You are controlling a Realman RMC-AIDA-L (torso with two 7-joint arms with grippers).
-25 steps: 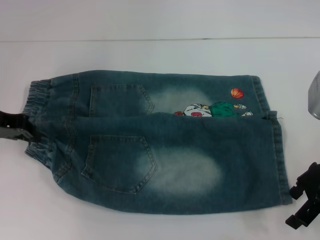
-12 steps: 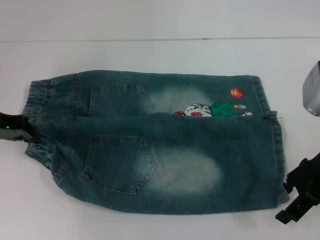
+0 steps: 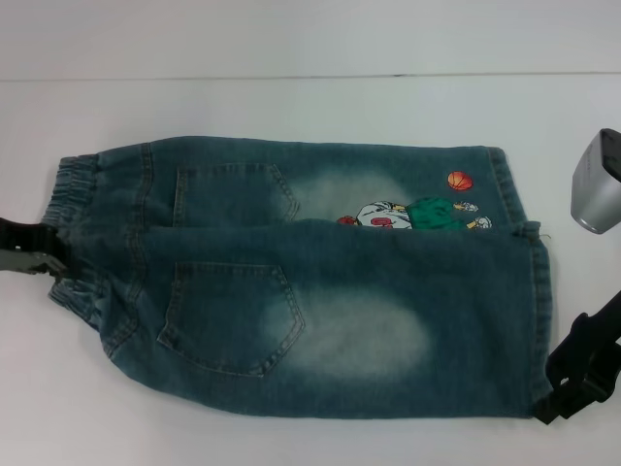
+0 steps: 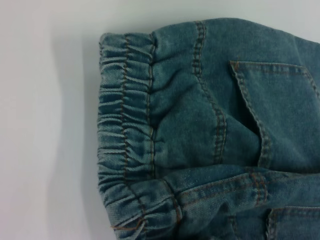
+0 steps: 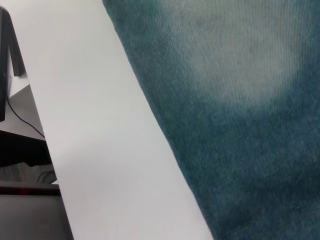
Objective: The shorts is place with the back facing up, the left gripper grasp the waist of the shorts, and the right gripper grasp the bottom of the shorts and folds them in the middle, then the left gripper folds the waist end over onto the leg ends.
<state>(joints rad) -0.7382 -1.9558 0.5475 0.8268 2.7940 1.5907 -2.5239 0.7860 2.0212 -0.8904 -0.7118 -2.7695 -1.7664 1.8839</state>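
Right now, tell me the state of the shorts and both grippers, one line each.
shorts: flat on the table, back pockets up, near leg lapping over the far one, not yet folded.
waist: gathered, at the robot's left end.
leg ends: at the right end, flat.
left gripper: at the waist's edge; grip cannot be told.
right gripper: at the near leg's hem corner; grip cannot be told.

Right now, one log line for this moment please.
shorts: flat, back up | left gripper: at waist | right gripper: at leg hems
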